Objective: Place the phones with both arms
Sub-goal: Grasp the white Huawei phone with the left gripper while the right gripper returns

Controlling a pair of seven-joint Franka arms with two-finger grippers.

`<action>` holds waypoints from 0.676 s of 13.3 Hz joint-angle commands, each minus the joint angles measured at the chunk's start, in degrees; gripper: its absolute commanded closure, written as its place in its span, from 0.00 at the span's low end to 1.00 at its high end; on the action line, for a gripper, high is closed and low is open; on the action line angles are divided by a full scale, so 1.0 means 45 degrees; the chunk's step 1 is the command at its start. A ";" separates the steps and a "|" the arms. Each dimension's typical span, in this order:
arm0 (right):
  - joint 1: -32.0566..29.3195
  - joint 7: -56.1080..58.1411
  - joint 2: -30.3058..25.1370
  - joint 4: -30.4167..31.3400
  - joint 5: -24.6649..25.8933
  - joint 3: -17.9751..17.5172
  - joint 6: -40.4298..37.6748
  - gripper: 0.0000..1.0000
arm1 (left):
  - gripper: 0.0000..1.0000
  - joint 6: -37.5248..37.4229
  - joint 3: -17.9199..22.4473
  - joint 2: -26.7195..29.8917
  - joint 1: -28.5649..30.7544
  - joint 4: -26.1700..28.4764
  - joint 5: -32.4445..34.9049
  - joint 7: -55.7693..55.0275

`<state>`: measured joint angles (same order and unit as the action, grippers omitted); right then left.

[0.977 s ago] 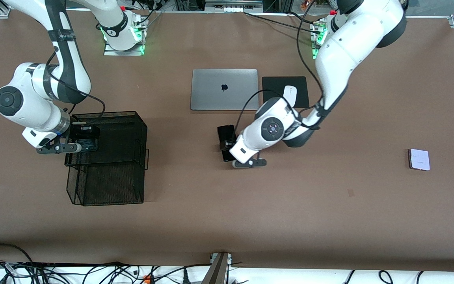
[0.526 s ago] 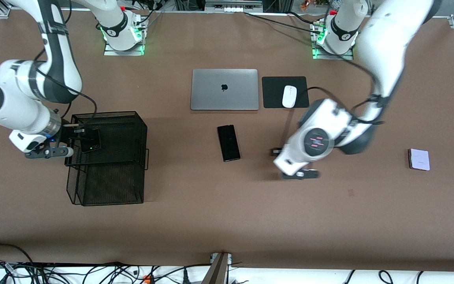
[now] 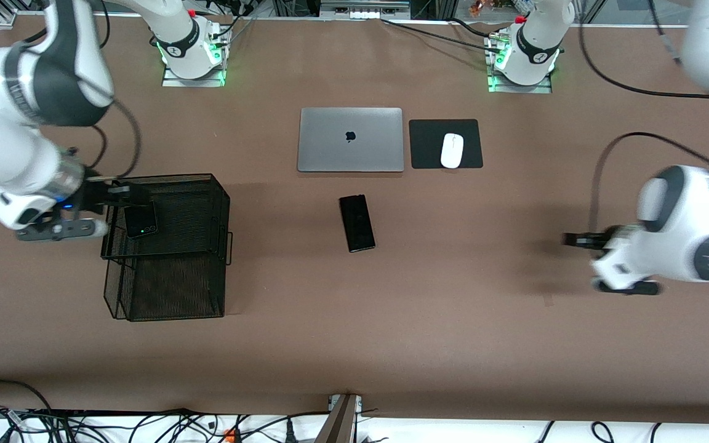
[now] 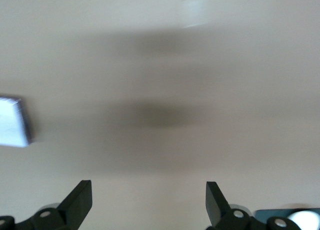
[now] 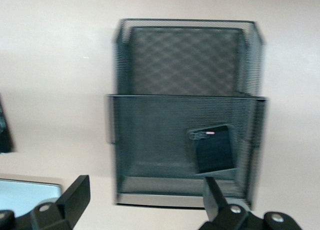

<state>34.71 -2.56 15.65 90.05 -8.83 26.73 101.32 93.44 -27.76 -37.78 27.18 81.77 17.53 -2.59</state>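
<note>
Both jaws spread wide, empty: right gripper point(image 3: 122, 195) hanging over mesh tray point(image 3: 207, 203) holding small black phone point(image 3: 141, 220); left gripper point(image 3: 582, 240) probably nearing lilac phone point(image 4: 11, 121); slab phone point(image 3: 356, 223) lying flat, slick, rigid, pinching long edges

Even overhead light, soft shadows, motion-blurred wrist views

White arms point(image 3: 693, 234), black joint bands, black cables, black hands point(image 4: 149, 202).

A small squarish black phone point(image 3: 141, 221) is seated in the black wire-mesh basket's point(image 3: 207, 203) upper tier; a long slim black phone point(image 3: 356, 223) is laid nearer the front camera than the closed silver laptop point(image 3: 350, 139).
</note>
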 commanded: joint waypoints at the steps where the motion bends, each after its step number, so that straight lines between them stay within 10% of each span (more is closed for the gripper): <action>1: 0.1927 -0.2292 0.1010 -0.1197 -0.0205 0.0037 -0.0250 0.00 | 0.00 0.0307 -0.0218 -0.0409 0.1571 0.0227 0.1138 0.1389; 9: 0.4259 -0.7163 0.6050 -0.5167 -0.0264 -0.2830 0.2438 0.00 | 0.00 0.5777 0.0231 -0.1289 0.3977 0.1790 0.2296 0.5202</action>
<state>55.14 -33.43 38.01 70.70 -9.08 16.80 109.31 116.60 -26.25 -43.49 43.26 88.35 26.58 18.08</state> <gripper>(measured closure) 0.000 0.000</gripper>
